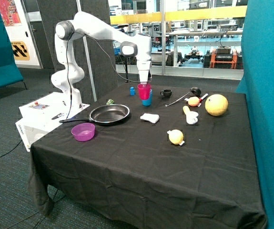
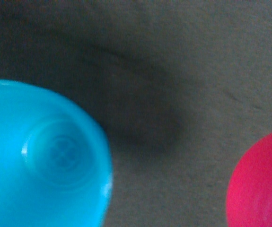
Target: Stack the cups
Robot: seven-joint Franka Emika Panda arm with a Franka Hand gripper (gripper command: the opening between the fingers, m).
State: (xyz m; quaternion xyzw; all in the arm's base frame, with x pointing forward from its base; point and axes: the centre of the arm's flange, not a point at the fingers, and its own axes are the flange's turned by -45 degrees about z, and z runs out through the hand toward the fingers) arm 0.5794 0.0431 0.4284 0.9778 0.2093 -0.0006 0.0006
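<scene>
Outside and wrist views, arm over a black-clothed table (image 1: 141,167). You had the gripper (image 1: 144,81) directly above the pink cup (image 1: 144,90), just beyond the pan (image 1: 109,114) on its far side; its tip met the cup's rim, but whether it was apart, together or clamped on the cup could not be told from either view. A blue cup (image 1: 148,100) stood upright apart from the pink one, on the side away from the pan, the two overlapping in the outside view. In the wrist view the blue cup (image 2: 50,161) was seen open mouth up and empty, with bare cloth between it and the pink cup (image 2: 261,184), so the two were not nested. A smaller blue thing (image 1: 132,90), too small to identify surely, stood apart behind the pan, near the table's far edge. The purple bowl (image 1: 83,131) lay beside the pan's handle, on the near side. The black mug (image 1: 166,93), ladle (image 1: 184,97) and yellow ball (image 1: 216,104) lay to the right of the cups in the outside view.
</scene>
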